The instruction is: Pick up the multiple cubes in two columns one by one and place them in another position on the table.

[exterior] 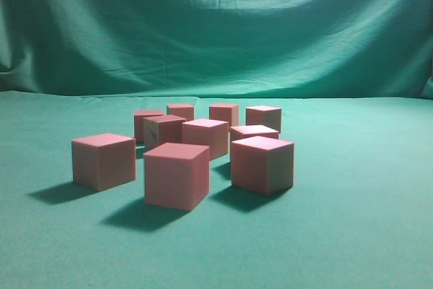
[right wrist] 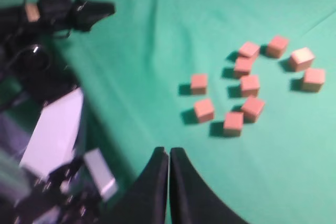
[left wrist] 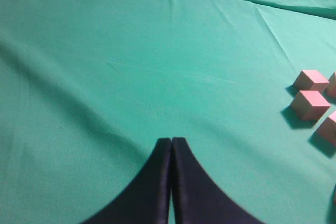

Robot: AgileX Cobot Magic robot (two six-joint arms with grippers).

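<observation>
Several pinkish-red cubes (exterior: 176, 174) stand grouped on the green table (exterior: 352, 235) in the exterior view, the nearest three in front and the rest behind them. Neither arm shows in that view. The right wrist view looks down on the same cubes (right wrist: 250, 85), scattered loosely well ahead and to the right of my right gripper (right wrist: 169, 151), which is shut and empty. My left gripper (left wrist: 171, 141) is shut too, over bare cloth, with a few cubes (left wrist: 310, 103) far off at the right edge.
A draped green backdrop (exterior: 216, 25) rises behind the table. In the right wrist view, the other arm's dark body and cables (right wrist: 37, 40) and a white block (right wrist: 55, 129) fill the left side.
</observation>
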